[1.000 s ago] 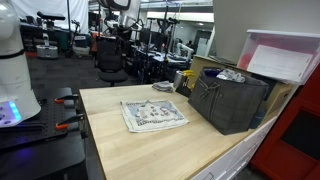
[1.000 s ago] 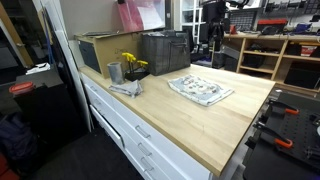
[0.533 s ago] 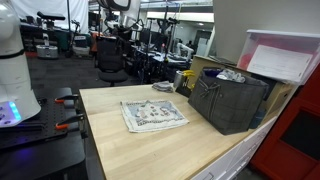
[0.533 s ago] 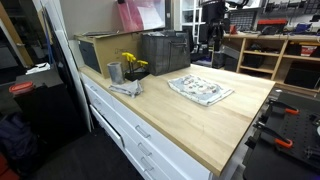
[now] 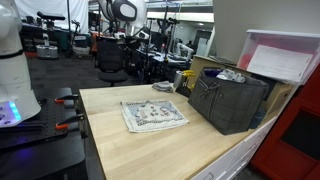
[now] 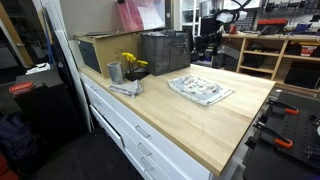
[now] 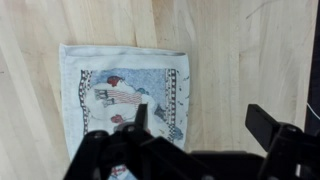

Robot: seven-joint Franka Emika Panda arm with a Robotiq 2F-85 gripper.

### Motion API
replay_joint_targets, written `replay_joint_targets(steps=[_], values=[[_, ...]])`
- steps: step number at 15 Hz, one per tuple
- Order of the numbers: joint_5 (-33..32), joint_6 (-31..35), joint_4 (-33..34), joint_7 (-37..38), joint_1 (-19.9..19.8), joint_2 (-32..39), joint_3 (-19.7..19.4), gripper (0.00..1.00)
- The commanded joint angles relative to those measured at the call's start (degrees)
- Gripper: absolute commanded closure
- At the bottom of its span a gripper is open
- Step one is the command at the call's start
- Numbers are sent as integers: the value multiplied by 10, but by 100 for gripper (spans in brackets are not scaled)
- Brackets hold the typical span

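My gripper [image 7: 200, 120] is open and empty, high above the wooden tabletop [image 7: 240, 60]. Its left finger hangs over the right edge of a folded patterned cloth [image 7: 120, 100], and its right finger is over bare wood. The cloth lies flat near the middle of the table in both exterior views [image 5: 153, 114] [image 6: 201, 90]. My arm [image 5: 125, 12] shows at the far end of the table, and also in the other exterior view [image 6: 210, 20].
A dark crate [image 5: 228, 100] [image 6: 165, 50] stands beside the cloth. A metal cup [image 6: 115, 72] beside some yellow and black things stands near the table edge, next to a cardboard box [image 6: 95, 50]. A white-lidded bin [image 5: 280, 55] sits behind the crate.
My arm has come further into view at the far end of the table. The cloth and the other things have not moved.
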Motion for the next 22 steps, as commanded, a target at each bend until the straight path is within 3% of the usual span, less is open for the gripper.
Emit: replay_joint_targets(steps=[1,7,13,15,16,22], values=[[8,16,23,13,-23,55,-25,0],[51,37,47,-22,-63,139,-73,0],[194,62,75,-108,-110,211,-75,0],[143,54,73,-82,-98,202,-86,0],[161,57,67,-92,-103,207,-80,0],[134,60,83,-70,-90,218,-82,0]])
